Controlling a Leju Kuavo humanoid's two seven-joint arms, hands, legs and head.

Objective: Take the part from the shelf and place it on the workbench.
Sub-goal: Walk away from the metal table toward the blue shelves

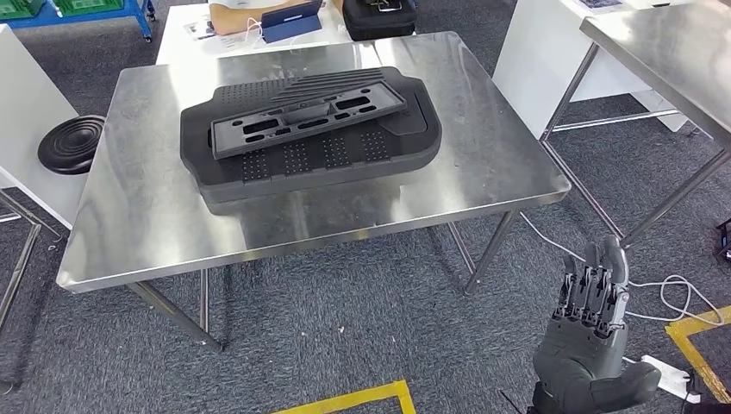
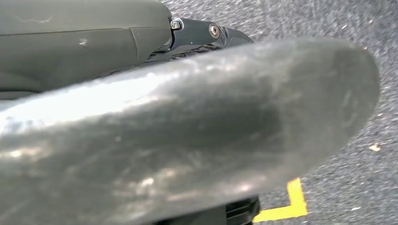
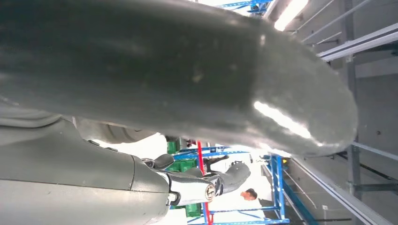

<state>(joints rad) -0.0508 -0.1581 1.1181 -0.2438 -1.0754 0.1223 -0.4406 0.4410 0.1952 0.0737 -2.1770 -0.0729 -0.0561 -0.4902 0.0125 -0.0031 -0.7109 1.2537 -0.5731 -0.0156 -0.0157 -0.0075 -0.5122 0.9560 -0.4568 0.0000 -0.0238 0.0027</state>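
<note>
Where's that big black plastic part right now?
In the head view, the black part lies near the middle of the steel workbench, straight ahead, far from the robot's right hand low on the right.

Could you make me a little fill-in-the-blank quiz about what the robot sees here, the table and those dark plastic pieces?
1. The two dark parts lie stacked on a shiny ____ table.
2. The smaller part lies ____ the larger one.
3. The right hand hangs over the floor, holding ____.
4. The tape on the grey floor is ____.

Missing words: metal; on top of; nothing; yellow
</note>
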